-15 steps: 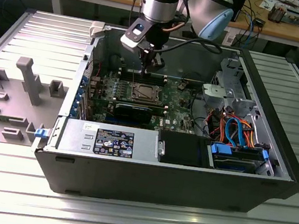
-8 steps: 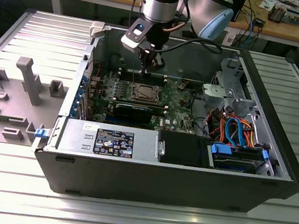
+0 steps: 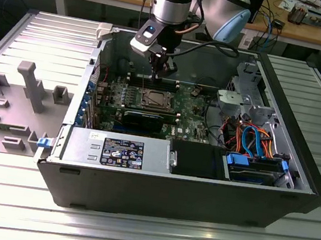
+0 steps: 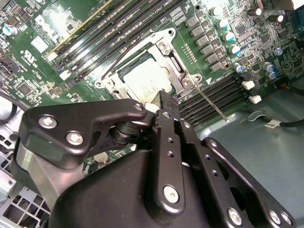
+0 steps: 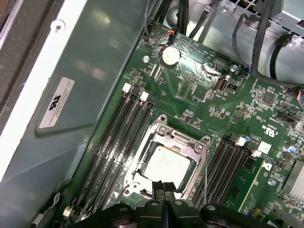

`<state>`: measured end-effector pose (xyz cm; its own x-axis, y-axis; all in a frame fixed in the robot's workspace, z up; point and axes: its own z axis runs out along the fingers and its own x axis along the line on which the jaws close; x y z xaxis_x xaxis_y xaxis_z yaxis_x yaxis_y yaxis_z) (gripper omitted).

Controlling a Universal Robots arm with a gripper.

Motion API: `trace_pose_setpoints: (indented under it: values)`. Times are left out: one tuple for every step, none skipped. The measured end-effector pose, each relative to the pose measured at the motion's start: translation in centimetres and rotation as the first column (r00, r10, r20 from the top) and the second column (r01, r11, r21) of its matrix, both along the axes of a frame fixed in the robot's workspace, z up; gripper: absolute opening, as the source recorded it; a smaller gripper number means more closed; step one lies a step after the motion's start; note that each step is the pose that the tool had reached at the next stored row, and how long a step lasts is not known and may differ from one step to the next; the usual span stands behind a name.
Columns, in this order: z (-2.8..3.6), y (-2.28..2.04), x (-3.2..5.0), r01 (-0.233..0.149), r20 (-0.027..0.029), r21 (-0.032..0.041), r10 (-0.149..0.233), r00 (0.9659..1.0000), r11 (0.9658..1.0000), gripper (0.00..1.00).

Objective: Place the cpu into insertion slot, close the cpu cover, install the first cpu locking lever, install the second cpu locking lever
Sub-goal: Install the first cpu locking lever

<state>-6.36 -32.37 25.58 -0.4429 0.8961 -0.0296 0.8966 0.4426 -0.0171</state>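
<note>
Cpu (image 5: 166, 166), a small flat square chip with a dull silver-grey top, lies seated in the insertion slot (image 5: 134, 176), the silver-rimmed square socket near the middle of the green circuit board (image 5: 199, 85). The cpu cover (image 5: 176, 139), a thin silver frame plate with a square window, lies down flat over it.

A thin straight steel locking lever (image 4: 211, 105) runs from the socket's corner out over the long black memory slots (image 4: 213, 97). A bent wire lever (image 4: 118, 57) runs along another side. Whether either is latched I cannot tell.

Risk, judged:
- The tool tip could slide off a thin springy lever, because the contact is narrow. It would then strike the memory slots or small board parts.
- Pressing down on the cover off-centre could tilt the chip and stress the socket.
- An unlatched lever could spring up.

Pose: the arm comes down steeply from above the far edge of the open grey computer case (image 3: 198, 192), which stands on the slatted metal worktop (image 3: 131, 236). The black tool (image 5: 164, 189) points down just beside the socket's edge. Its fingertips are pressed together with nothing seen between them. Contact with the socket cannot be confirmed.
</note>
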Motion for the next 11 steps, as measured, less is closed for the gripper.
trace_pose_setpoints:
  values:
    - [0.0,0.0,0.0,-0.001,-0.0001,0.0,0.001,1.0,1.0,0.11]
    - [0.0,0.0,0.0,-0.001,-0.0001,0.0,0.001,1.0,1.0,0.11]
    - [0.0,0.0,0.0,-0.001,0.0,0.0001,0.001,1.0,1.0,0.11]
    - [0.0,0.0,0.0,-0.001,0.0,0.0001,0.001,1.0,1.0,0.11]
    - [0.0,0.0,0.0,-0.002,0.0,0.0001,0.002,1.0,1.0,0.11]
    - [0.0,-0.01,0.0,-0.002,-0.0001,0.0001,0.002,1.0,1.0,0.11]
    - [0.0,0.0,0.0,-0.002,0.0,0.0001,0.002,1.0,1.0,0.11]
    - [0.0,-0.01,0.0,-0.003,-0.0001,0.0001,0.003,1.0,1.0,0.11]
    - [0.0,-0.01,0.0,-0.004,-0.0001,0.0,0.004,1.0,1.0,0.11]
    - [0.0,-0.01,0.0,-0.005,-0.0001,0.0,0.005,1.0,1.0,0.11]
    - [0.0,-0.01,0.0,-0.008,-0.0001,0.0001,0.008,1.0,1.0,0.11]
